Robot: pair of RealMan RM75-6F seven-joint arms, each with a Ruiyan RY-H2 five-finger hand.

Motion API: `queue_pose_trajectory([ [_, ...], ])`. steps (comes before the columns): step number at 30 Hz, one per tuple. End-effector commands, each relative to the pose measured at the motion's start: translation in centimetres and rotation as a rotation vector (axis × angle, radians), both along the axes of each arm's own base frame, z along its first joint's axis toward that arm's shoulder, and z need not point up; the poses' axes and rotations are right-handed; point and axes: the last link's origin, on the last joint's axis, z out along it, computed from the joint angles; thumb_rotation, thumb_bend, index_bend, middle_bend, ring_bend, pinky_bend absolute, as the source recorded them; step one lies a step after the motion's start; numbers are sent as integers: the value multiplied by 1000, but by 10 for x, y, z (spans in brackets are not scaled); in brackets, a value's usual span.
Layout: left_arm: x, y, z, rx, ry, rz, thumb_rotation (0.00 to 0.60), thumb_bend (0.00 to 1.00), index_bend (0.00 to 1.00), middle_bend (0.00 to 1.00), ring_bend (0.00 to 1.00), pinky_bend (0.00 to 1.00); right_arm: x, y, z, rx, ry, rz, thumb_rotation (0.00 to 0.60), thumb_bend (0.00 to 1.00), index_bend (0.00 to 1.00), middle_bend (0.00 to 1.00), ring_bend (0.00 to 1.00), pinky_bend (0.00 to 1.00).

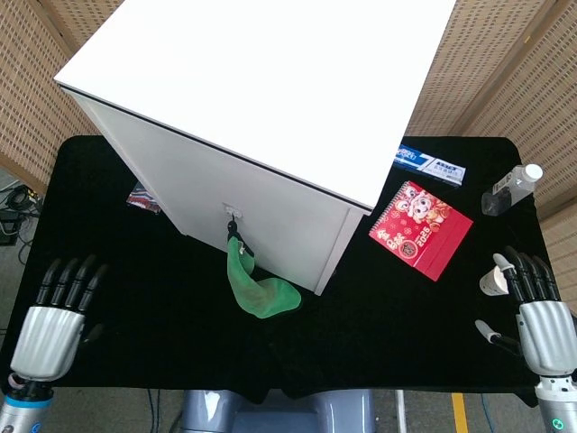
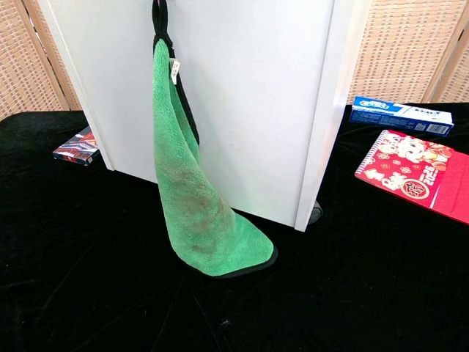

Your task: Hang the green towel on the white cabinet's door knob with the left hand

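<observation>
The green towel (image 1: 255, 287) hangs by its dark loop from the small door knob (image 1: 233, 215) on the front of the white cabinet (image 1: 261, 99), which stands on the black table (image 1: 379, 307). In the chest view the towel drapes down the door and its lower end folds onto the table just in front of the cabinet. The left robot hand (image 1: 52, 325) is at the near left edge of the table, well apart from the towel, its fingers straight and slightly spread, holding nothing. The right robot hand (image 1: 537, 316) is at the near right, fingers extended and empty, just beside a small white cup (image 1: 495, 280). Right of the cabinet lie a red booklet (image 1: 420, 228), a blue-and-white box (image 1: 430, 165) and a clear bottle (image 1: 511, 188). A small colourful packet (image 2: 76, 147) lies at the cabinet's left corner.
</observation>
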Motion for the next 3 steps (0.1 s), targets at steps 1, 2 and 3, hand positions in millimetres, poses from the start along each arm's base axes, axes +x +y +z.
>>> queue_pose_trajectory([
  [1,-31,-14,10,-39,-53,210,600,0,0,0,0,0,3,0,-4,10,9,10,600,86,0,0,0,0],
  [2,-32,-14,10,-34,-54,215,600,0,0,0,0,0,3,0,-5,12,12,13,600,86,0,0,0,0],
  [3,-35,-14,11,-29,-45,218,600,0,0,0,0,0,3,0,-6,16,16,14,600,86,0,0,0,0],
])
